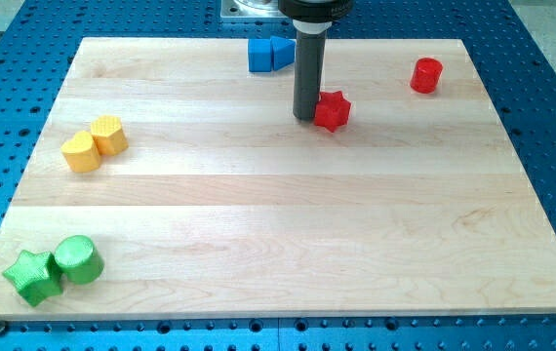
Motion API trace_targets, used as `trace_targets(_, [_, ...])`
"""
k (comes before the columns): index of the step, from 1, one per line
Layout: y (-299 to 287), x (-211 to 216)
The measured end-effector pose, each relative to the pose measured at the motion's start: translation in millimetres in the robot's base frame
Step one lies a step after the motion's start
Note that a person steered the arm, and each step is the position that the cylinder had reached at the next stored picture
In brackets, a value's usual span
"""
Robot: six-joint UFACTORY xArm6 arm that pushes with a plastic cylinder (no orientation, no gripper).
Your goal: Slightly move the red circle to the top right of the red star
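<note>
We see my tip [306, 118] touching the left side of the red star [333, 111] near the top middle. The red circle [426, 75] sits apart at the upper right. We have no jaws, just a rod.

red circle [426, 75]: short red cylinder, standing upright on the worktop [258, 224], near the view's top right corner
red star [333, 111]: small red star-shaped block, lying flat, top centre of worktop
relation: circle well apart from star, up and to the view's right
</note>
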State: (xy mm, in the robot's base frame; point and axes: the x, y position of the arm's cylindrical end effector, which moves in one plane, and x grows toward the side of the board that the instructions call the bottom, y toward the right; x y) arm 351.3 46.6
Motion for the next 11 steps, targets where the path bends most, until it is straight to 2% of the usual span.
trace_targets(1, [11, -10])
trace_targets(4, [13, 115])
trace_targets(5, [72, 107])
trace_targets(6, [160, 77])
trace_targets(7, [233, 28])
trace_targets(8, [268, -3])
trace_targets(9, [249, -36])
trace_targets(10, [209, -52])
trace_targets(11, [203, -54])
